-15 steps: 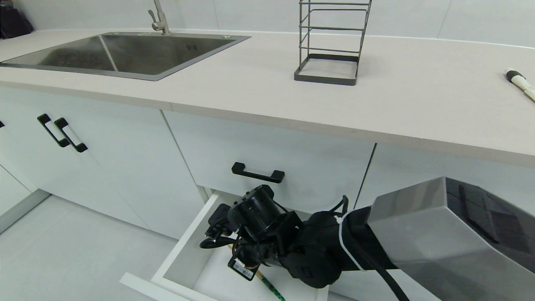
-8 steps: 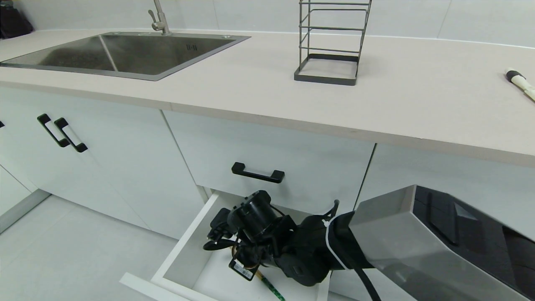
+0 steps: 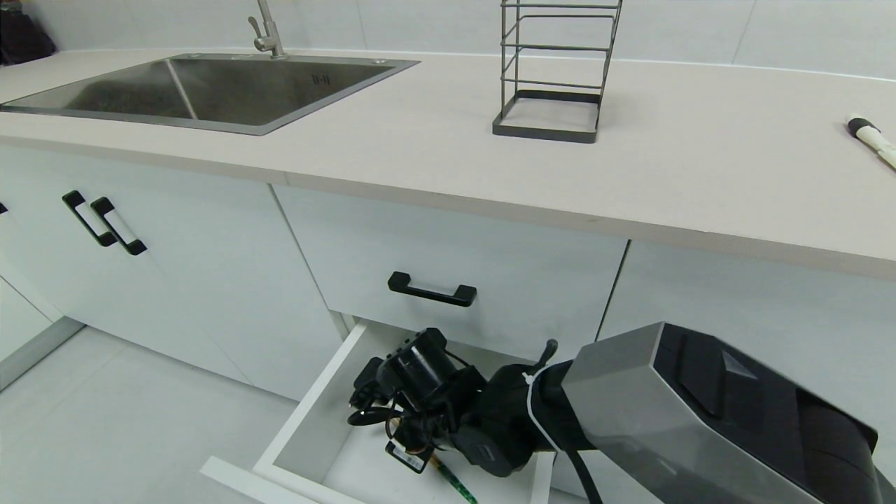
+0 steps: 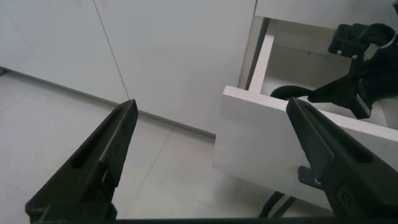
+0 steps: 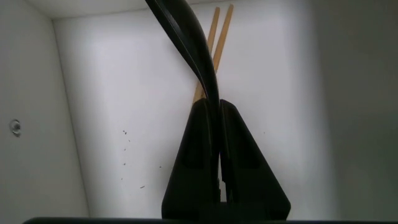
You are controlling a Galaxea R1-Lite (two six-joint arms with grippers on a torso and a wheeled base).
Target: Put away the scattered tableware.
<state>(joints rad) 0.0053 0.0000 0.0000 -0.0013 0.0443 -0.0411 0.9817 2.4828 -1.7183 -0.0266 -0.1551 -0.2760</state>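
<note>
Two chopsticks (image 5: 214, 25) lie in the open drawer (image 5: 124, 93) beneath the right gripper (image 5: 213, 112), which is clamped on a black spoon (image 5: 189, 34) that likely next needs lowering and releasing.

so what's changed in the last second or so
The right gripper, shut on the black utensil, has sunk a little lower into the open drawer, and its arm has come down and toward the robot's left. Nothing was let go or picked up. The chopsticks in the drawer, the rack and the sink are as they were.
</note>
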